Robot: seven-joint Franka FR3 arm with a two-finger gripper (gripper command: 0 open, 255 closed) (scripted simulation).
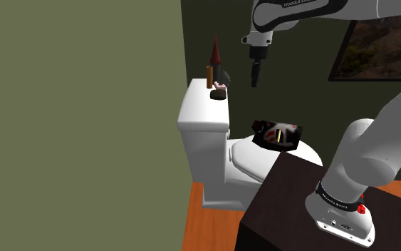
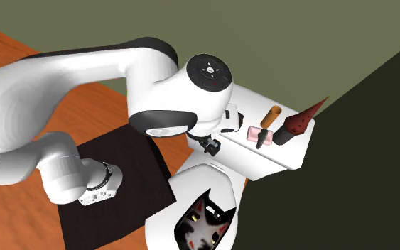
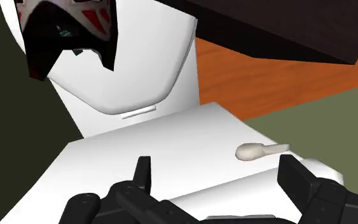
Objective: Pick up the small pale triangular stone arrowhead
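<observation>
A small pale flush lever sits on the front of the white toilet tank, near the lid's edge. My black gripper (image 3: 219, 181) hovers in front of the tank with its fingers apart, and nothing is between them. The flush lever sits ahead of the fingers, closer to the right-hand one and touching neither. In the shoulder view the gripper (image 1: 256, 71) points straight down, to the right of the tank lid (image 1: 202, 96). From the second exterior view the gripper (image 2: 211, 147) hangs under the arm's wrist, in front of the tank.
At one end of the lid stand an orange cylinder (image 1: 209, 76), a dark red cone (image 1: 216, 51) and a small pink item (image 1: 219, 90). A black object with red and white marks (image 1: 277, 133) rests on the closed toilet seat. The olive wall runs behind the tank.
</observation>
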